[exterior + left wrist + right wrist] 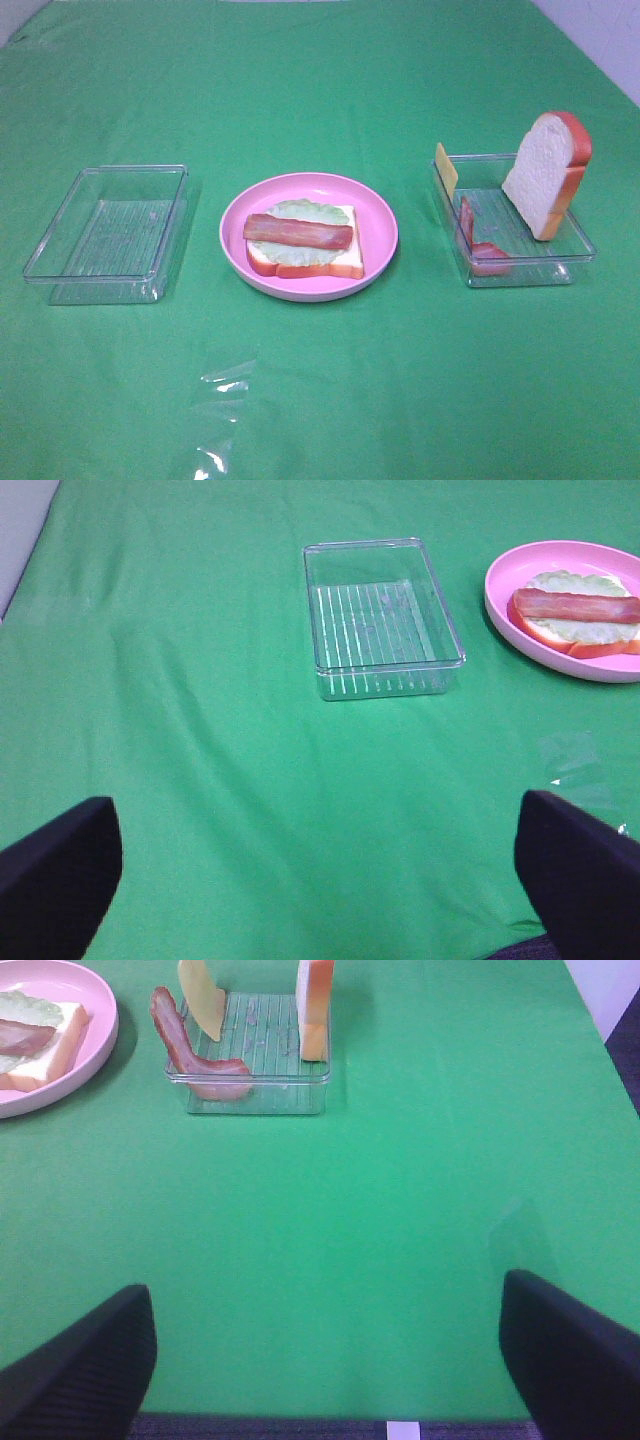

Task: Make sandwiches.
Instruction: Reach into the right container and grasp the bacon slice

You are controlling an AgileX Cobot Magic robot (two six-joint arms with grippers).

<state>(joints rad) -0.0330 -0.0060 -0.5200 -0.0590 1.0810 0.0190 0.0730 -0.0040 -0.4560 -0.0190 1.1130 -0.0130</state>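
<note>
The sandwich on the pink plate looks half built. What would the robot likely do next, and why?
Probably the right gripper, open and empty, should reach toward the cheese in the right tray. The plate holds only bread, lettuce and bacon so far; the cheese, more bacon and the second bread slice wait in that tray.

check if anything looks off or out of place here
Nothing spilled or broken. In the right tray, the bread slice stands on edge, leaning above the rim, the cheese square pokes over the far corner, and a bacon strip slumps against the wall. A shiny clear patch, maybe film, lies on the cloth before the plate.
</note>
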